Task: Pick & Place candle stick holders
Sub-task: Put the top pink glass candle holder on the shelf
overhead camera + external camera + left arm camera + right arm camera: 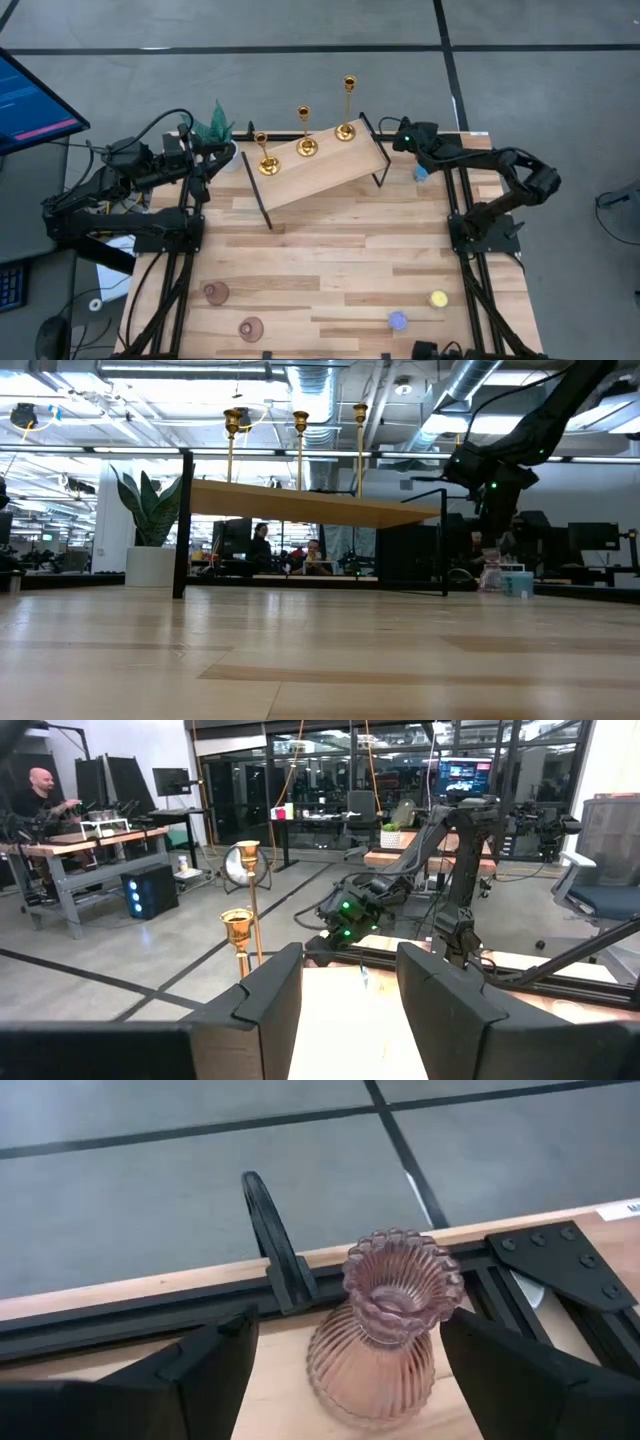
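Note:
Three gold candle stick holders (306,135) (300,445) stand on their round bases on a raised wooden shelf (320,175) at the table's far side. A pink ribbed glass holder (385,1330) stands upright on the table by the far right edge. My right gripper (360,1380) (405,135) slants down over it, open, with one finger on either side and a gap to each. Two more pink holders (216,293) (251,328) sit near the front left. My left gripper (350,1010) (205,160) waits level at the far left, open, with nothing between its fingers.
The shelf's black legs (262,205) stand mid-table. A green plant (214,125) is at the far left. Small blue lights (421,173) (398,320) and a yellow one (438,298) lie along the right side. A black frame rail (150,1315) runs just behind the pink holder.

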